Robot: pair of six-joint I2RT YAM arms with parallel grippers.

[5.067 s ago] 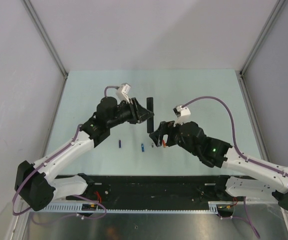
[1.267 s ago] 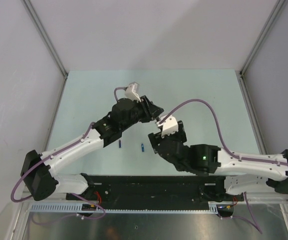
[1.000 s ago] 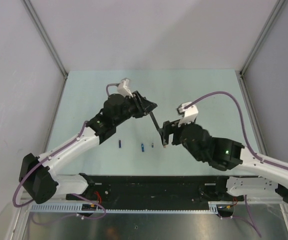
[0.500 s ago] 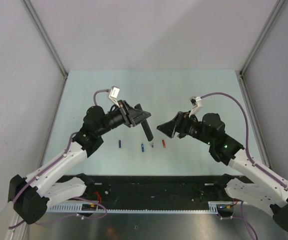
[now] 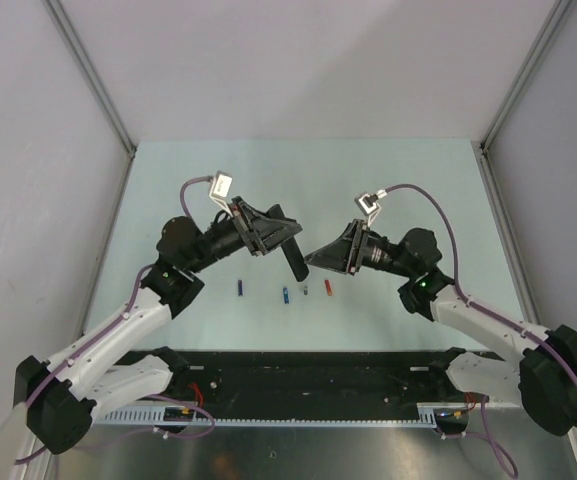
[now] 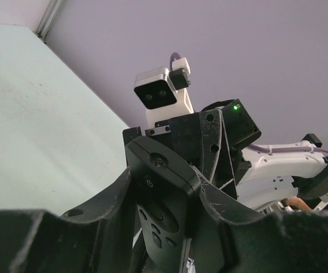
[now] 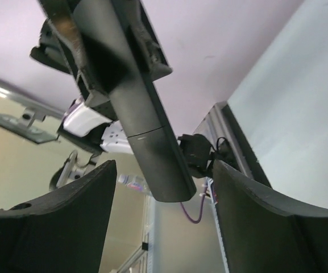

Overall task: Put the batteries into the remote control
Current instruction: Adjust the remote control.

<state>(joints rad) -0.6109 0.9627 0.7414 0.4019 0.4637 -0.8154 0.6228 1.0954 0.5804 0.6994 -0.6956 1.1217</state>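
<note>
Status: nothing loaded yet. All four batteries lay loose on the bench (image 5: 168, 190), in a short row near the middle of its near edge: dark blue battery (image 5: 240, 288) leftmost, then lighter blue battery (image 5: 285, 294), grey-silver battery (image 5: 306, 290) and orange-red battery (image 5: 328, 288). The last three sat close together, with the dark blue one a bit apart.

The remote control (image 5: 291, 250) was off the bench, up in the air over the row. The left hand (image 5: 280, 236) was clenched on it near one end, and the free end sloped down toward the near edge. In the left wrist view the button face pointed at that camera, so the back faced the other arm.

The right hand (image 5: 318, 258) was released and carrying nothing. It pointed at the remote control from the right. In its wrist view the fingers (image 7: 55, 227) were spread on either side of the bar's free end, and we saw no contact.

That view showed a seam (image 7: 146, 134) across the back of the remote control. We couldn't tell whether the cover was on or off.

Our read: early stage. Left to do: get the compartment open if it's shut, then pick and seat the batteries, then close up
</note>
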